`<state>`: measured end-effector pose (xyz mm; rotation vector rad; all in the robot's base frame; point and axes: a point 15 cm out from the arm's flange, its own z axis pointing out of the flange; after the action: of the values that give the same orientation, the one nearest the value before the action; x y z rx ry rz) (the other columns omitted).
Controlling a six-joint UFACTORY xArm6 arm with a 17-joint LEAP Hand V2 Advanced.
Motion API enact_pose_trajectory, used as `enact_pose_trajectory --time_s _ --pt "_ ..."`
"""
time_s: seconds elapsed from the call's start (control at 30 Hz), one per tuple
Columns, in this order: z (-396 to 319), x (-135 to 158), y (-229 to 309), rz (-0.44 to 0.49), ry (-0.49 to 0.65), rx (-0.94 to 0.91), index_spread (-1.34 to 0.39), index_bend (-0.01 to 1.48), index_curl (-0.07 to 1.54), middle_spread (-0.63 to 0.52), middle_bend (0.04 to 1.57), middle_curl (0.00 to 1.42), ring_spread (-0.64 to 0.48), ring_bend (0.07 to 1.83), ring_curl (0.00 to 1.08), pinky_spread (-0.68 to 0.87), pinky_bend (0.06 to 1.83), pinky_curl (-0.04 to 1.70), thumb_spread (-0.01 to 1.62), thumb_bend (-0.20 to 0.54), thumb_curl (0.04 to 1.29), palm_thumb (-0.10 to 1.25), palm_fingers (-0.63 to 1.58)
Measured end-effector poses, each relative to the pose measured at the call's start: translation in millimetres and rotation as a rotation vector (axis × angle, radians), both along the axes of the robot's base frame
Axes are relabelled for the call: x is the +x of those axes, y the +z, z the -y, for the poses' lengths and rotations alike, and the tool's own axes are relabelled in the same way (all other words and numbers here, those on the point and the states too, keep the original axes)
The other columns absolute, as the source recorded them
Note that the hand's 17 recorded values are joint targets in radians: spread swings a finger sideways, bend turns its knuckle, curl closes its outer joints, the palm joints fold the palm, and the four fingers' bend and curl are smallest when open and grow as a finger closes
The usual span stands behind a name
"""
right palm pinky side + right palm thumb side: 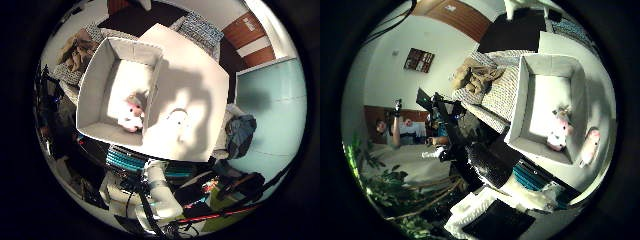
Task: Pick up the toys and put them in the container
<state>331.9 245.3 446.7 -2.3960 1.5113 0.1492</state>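
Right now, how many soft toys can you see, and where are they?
2. One white and pink plush toy lies inside the white cardboard box, against its wall. Another pale pink plush toy lies outside on the white table, beside that wall. Others may be hidden.

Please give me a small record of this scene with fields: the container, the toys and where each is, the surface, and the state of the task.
container: white open box, standing on the table
toy inside: pink and white plush, on the box floor near one wall
toy outside: pale pink plush, lying on the table just beside the box wall
surface: white table
task state: one toy is in, one is not yet in
hand: fingers not visible
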Motion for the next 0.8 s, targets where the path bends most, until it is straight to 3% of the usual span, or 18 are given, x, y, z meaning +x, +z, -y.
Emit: enact_pose_trajectory --time_s 0.17,0.43,0.8 --pt "27.8 8.5 2.8 0.006 -0.061 -0.003 -0.37 0.17 0.38 0.00 0.25 0.36 0.17 0.48 0.27 0.57 0.42 0.53 1.19 -0.019 0.28 0.41 0.29" --pt "124.7 20.1 -57.7 -0.079 -0.224 -0.079 -0.34 0.16 0.33 0.00 0.23 0.35 0.17 0.47 0.24 0.57 0.42 0.47 1.19 -0.019 0.28 0.41 0.29" --pt "230.7 27.1 -130.6 -0.125 -0.413 -0.104 -0.33 0.16 0.30 0.00 0.23 0.35 0.17 0.48 0.22 0.55 0.44 0.41 1.19 -0.017 0.28 0.41 0.30"
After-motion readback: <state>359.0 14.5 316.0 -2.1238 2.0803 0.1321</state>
